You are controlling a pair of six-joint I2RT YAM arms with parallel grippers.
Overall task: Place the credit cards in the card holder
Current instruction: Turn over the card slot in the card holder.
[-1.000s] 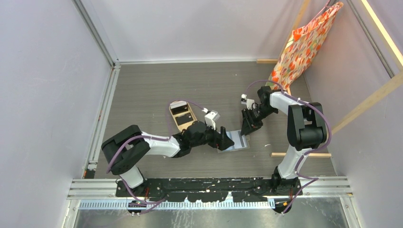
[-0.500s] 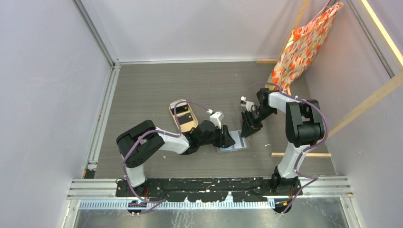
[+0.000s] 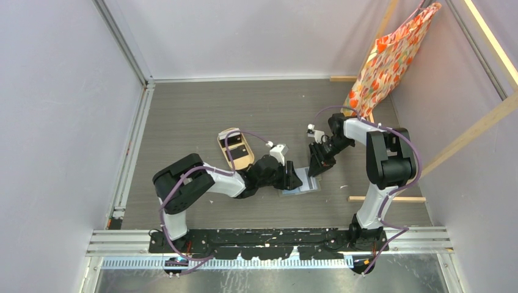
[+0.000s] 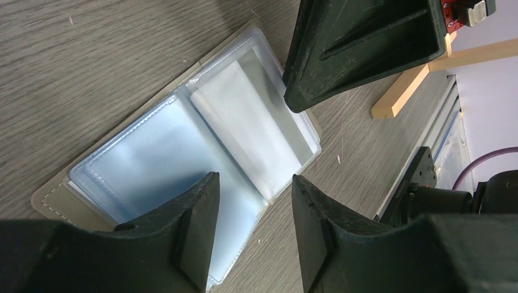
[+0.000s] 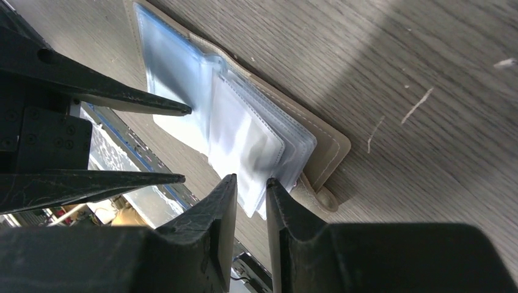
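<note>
Left end effector (image 4: 255,178) open over card holder (image 4: 153,162); right end effector (image 5: 251,180) narrow, I can't tell its grip; tugging could flip the holder.

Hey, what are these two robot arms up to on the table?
A card holder lies open on the table, clear sleeves up. The left gripper hovers over it with jaws apart and empty. The right gripper, jaws nearly together, is at the edge of the sleeves; whether it grips one is unclear. Black cards sit in a tan tray nearby.
</note>
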